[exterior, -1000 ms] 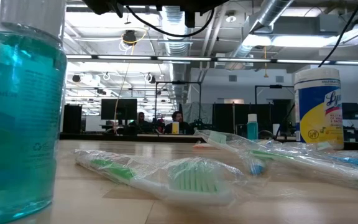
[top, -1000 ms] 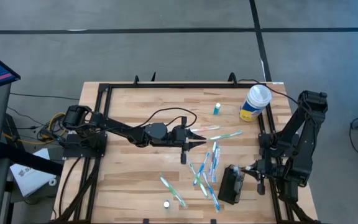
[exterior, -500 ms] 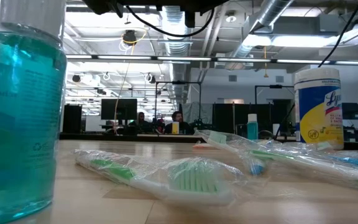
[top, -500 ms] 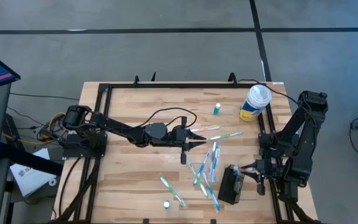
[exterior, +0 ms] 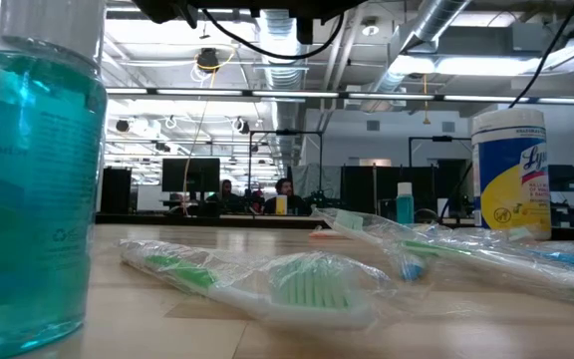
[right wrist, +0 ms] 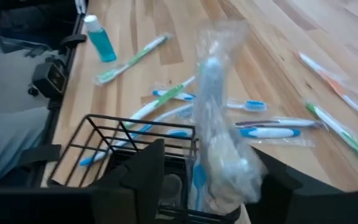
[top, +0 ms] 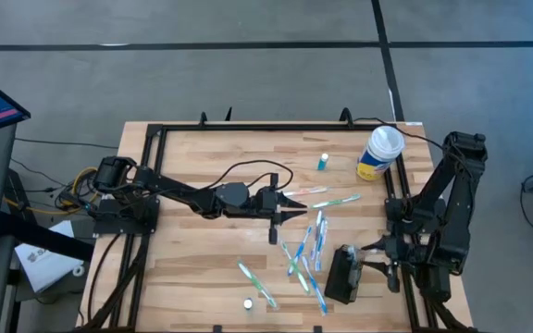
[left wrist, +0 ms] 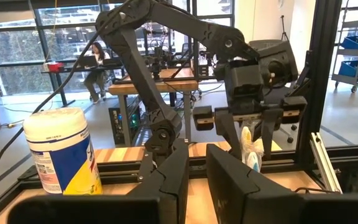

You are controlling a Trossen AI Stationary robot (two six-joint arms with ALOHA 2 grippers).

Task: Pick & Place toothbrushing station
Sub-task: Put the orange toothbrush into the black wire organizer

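The right gripper (top: 370,262), fingers spread apart, is hovering just beside the small black wire-sided box holder (top: 342,275) near the wooden table's (top: 202,240) right front corner, a plastic-wrapped toothbrush (right wrist: 219,134) standing inside, while the left gripper (top: 296,211), fingers nearly together and empty, is waiting mid-table.
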